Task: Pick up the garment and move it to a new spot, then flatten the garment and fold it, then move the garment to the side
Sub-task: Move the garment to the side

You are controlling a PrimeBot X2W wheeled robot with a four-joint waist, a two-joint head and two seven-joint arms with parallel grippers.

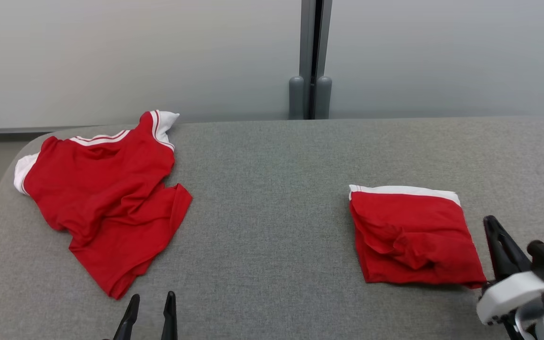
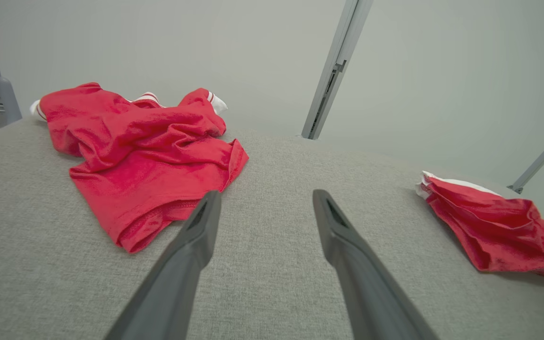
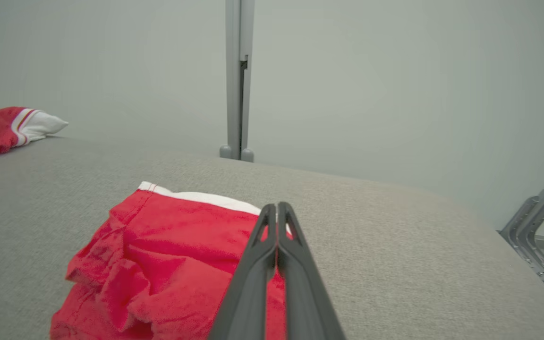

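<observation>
Two red garments with white trim lie on the grey padded surface (image 1: 272, 189). One garment (image 1: 106, 189) is crumpled and spread at the far left, also seen in the left wrist view (image 2: 149, 156). The other (image 1: 409, 236) is folded into a rough square at the right (image 3: 168, 245). My left gripper (image 1: 153, 296) is open at the near edge, just right of the crumpled garment's lower hem (image 2: 266, 193). My right gripper (image 1: 490, 221) stands shut beside the folded garment's right edge, fingers pressed together with nothing between them (image 3: 276, 206).
A pale wall runs behind the surface, with a grey vertical post (image 1: 310, 56) at its middle. The surface's left corner is rounded and drops off near the crumpled garment. A wide bare stretch of grey fabric separates the two garments.
</observation>
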